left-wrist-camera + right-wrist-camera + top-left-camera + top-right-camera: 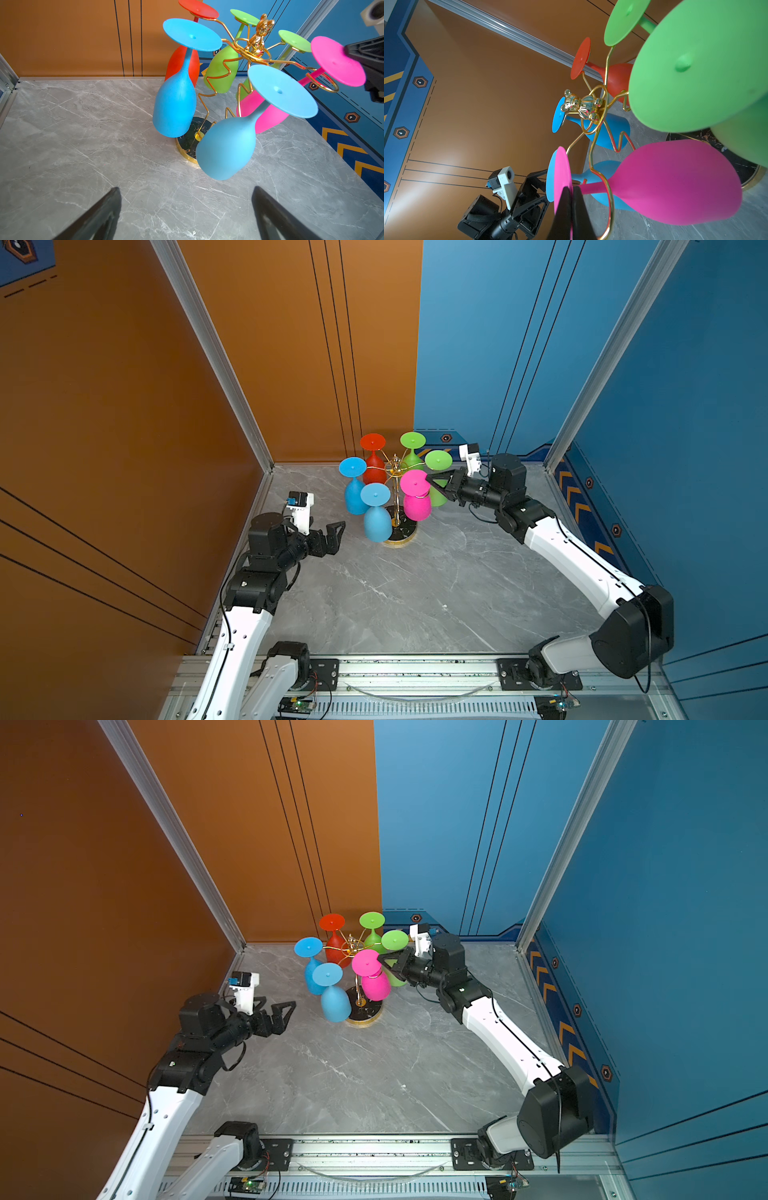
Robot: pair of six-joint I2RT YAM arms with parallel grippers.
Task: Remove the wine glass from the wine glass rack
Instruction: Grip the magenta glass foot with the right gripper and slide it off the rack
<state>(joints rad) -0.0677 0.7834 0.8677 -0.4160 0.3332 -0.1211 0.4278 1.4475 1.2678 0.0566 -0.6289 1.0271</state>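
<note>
We see the wine glass rack [405, 527] upright on its round black base at the 12 o'clock end of the grey marbled tabletop [415, 593], with a small gold bear [259, 35] on top of the pole. Six glasses hang from it bowl-down. Going round the pole in a top view, we find the red glass [372, 442] at 11 o'clock, the far green glass [412, 440] at 1, the near green glass [438, 460] at 3, the pink wine glass [417, 506] at 4, the near blue glass [376, 522] at 7 and the far blue glass [354, 499] at 9.

Our right hand [431, 482] reaches in from the tabletop's 3 o'clock side and is clenched on the rim of the pink wine glass's foot. In the right wrist view its black fingers [563, 212] press the flat disc from both sides. The stem sits inside its gold loop, with the foot tilted above it.

Our left hand [334, 531] hovers at the rack's 8 o'clock, near the near blue glass but apart from it, released and grasping nothing.
</note>
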